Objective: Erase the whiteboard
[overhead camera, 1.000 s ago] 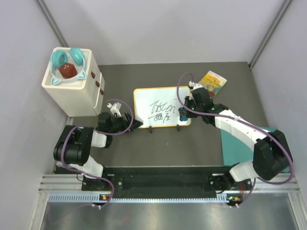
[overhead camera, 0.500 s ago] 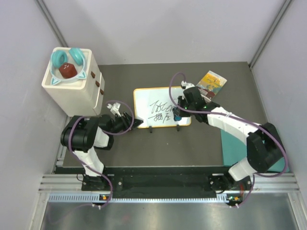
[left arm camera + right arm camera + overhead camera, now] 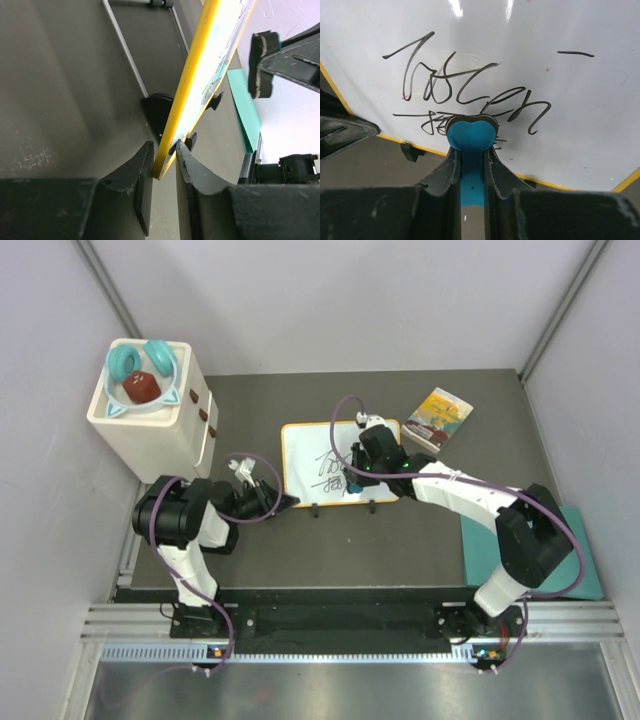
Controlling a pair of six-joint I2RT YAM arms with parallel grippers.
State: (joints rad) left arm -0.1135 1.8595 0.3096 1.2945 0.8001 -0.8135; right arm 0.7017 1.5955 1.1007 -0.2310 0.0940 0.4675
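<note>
The whiteboard (image 3: pixel 305 455), white with an orange-yellow frame, lies on the dark table with black scribbles (image 3: pixel 335 468) at its middle. My left gripper (image 3: pixel 285 502) is shut on its near-left corner; in the left wrist view the yellow edge (image 3: pixel 192 85) sits pinched between the gripper's (image 3: pixel 164 160) black fingers. My right gripper (image 3: pixel 352 478) is shut on a blue eraser (image 3: pixel 471 137), whose dark pad rests on the lower line of scribbles (image 3: pixel 465 90) on the whiteboard (image 3: pixel 520 30). The right gripper (image 3: pixel 471 150) hides part of that writing. The eraser pad (image 3: pixel 260 65) sits well inside the board's edge.
A white box (image 3: pixel 150 430) with teal headphones and a red object on top stands at the back left. A small yellow-covered book (image 3: pixel 438 418) lies right of the board. A flat teal mat (image 3: pixel 478 540) lies at the right, partly under the right arm.
My left gripper has shut on the board's corner. The right arm has slid the eraser leftward from the board's right edge onto the scribbles. The board has shifted slightly.
</note>
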